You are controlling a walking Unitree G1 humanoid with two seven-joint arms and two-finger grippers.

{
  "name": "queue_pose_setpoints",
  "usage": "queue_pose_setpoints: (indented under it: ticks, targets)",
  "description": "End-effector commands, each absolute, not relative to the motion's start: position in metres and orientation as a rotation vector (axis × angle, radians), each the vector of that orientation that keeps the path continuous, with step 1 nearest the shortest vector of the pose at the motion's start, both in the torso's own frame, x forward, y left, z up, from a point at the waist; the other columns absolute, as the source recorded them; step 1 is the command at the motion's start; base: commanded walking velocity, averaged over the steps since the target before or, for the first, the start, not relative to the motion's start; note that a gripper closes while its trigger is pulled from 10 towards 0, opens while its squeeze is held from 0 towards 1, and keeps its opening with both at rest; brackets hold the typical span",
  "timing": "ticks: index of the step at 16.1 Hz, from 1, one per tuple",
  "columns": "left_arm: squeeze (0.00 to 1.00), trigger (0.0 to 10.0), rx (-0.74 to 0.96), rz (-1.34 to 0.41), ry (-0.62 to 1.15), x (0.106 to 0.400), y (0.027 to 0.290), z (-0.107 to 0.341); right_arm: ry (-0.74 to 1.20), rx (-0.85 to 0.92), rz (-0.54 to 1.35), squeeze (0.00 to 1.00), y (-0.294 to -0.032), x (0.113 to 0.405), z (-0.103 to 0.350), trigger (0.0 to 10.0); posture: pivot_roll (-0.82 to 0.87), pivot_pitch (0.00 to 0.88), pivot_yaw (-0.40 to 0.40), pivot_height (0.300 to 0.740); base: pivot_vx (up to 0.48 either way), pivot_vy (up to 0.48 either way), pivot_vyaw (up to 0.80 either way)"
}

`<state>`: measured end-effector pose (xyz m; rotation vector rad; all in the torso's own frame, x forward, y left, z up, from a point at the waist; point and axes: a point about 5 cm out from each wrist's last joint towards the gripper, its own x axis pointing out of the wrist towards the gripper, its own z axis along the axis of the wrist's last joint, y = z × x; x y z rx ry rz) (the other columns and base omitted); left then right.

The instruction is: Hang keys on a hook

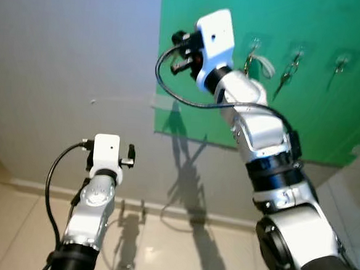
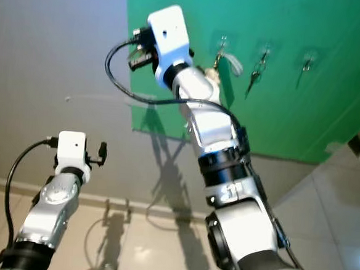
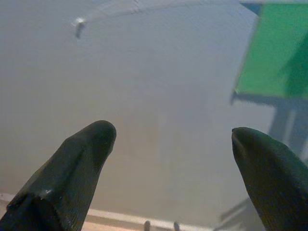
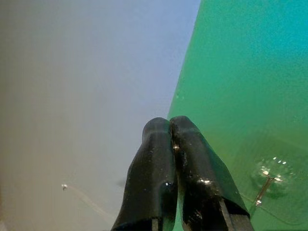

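A green board (image 1: 305, 113) on the grey wall carries four clear hooks. The second hook (image 1: 255, 46) from the left holds a bunch of keys (image 1: 249, 64) with a white loop. More keys (image 1: 289, 70) hang from the third hook, and something small hangs from the right hook (image 1: 341, 61). My right arm is raised to the board's upper left, its wrist (image 1: 215, 35) just left of the second hook. In the right wrist view my right gripper (image 4: 169, 122) is shut at the board's left edge, with a hook (image 4: 268, 177) off to one side. My left gripper (image 3: 173, 132) is open, facing bare wall.
The grey wall (image 1: 67, 71) spans the left, with a small mark (image 1: 93, 102) on it. A white skirting (image 1: 156, 206) runs along its foot above a pale tiled floor (image 1: 160, 245). My left arm (image 1: 91, 209) is held low in front of the wall.
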<state>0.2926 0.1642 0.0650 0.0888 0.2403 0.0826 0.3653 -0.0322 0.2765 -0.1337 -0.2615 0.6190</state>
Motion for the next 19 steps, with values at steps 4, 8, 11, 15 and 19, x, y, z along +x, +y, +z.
queue_pose_setpoints:
  ticks: [4,8,11,15,19]
  targets:
    - [0.0,10.0,0.13,0.074,0.254,0.2933,0.1583,0.0647,-0.287,-0.138,0.593,0.0,-0.0387,0.3676,0.2823,10.0,-0.01,0.0,-0.042,0.74,0.0,0.0,0.0]
    - [0.0,10.0,0.116,0.044,0.235,0.2947,0.1558,0.0677,-0.28,-0.133,0.591,0.0,-0.0387,0.3678,0.2804,10.0,-0.01,0.0,-0.038,0.74,0.0,0.0,0.0]
    - [0.0,10.0,0.129,0.053,0.235,0.2953,0.1572,0.0687,-0.277,-0.132,0.591,0.0,-0.0383,0.3669,0.2783,10.0,-0.01,0.0,-0.035,0.74,0.0,-0.104,0.0]
    - [0.0,10.0,0.126,0.064,0.24,0.2957,0.159,0.0682,-0.274,-0.13,0.59,0.0,-0.0388,0.3666,0.2772,10.0,-0.02,0.0,-0.03,0.74,0.0,-0.428,0.0]
    - [0.0,10.0,0.137,0.087,0.27,0.2938,0.163,0.0651,-0.271,-0.125,0.587,0.0,-0.0396,0.3656,0.2756,10.0,-0.02,0.0,-0.027,0.74,0.0,0.0,0.0]
